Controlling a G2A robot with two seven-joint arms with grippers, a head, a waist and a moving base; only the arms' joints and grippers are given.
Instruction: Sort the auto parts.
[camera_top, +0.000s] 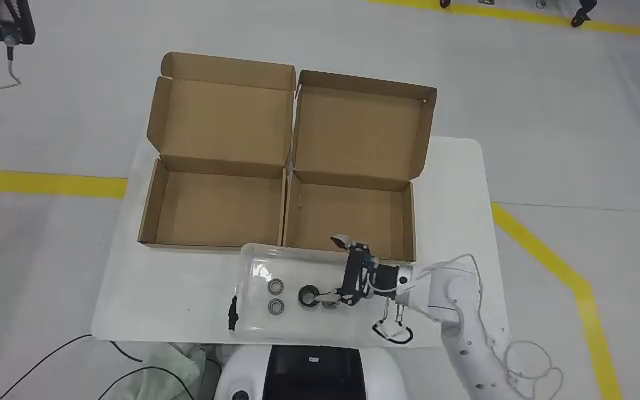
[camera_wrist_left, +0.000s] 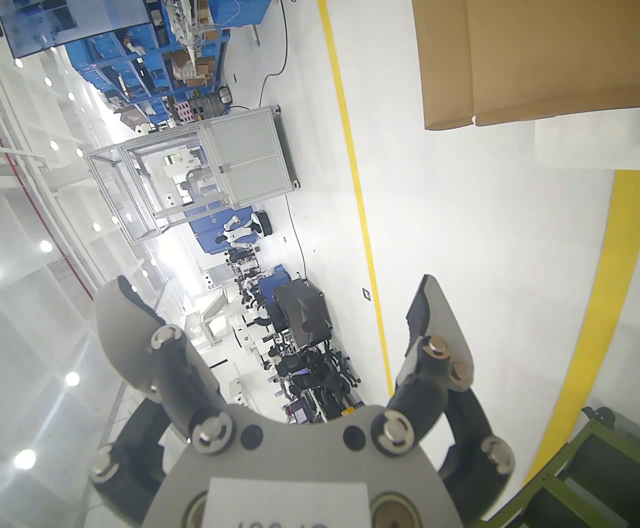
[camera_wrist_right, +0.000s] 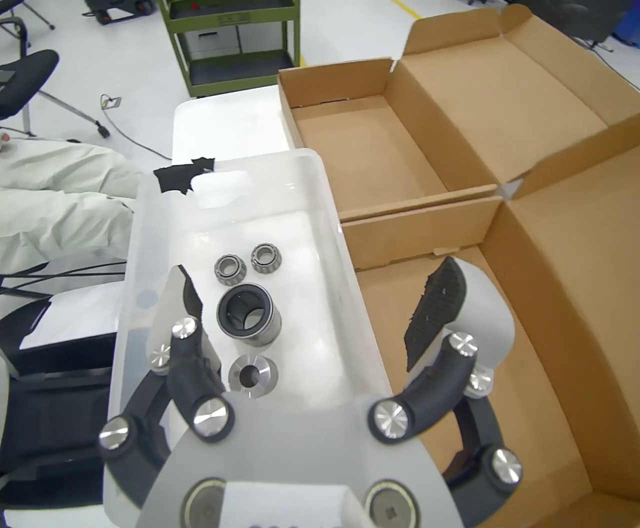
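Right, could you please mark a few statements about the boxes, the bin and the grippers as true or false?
1. The two brown cardboard boxes are empty. True.
2. The right gripper is shut on a bearing. False: it is open and holds nothing, by the clear plastic bin.
3. Four metal parts show in the bin. True.
4. The two small steel ring bearings lie in a cardboard box. False: they lie side by side in the bin.
5. The left gripper is open. True.
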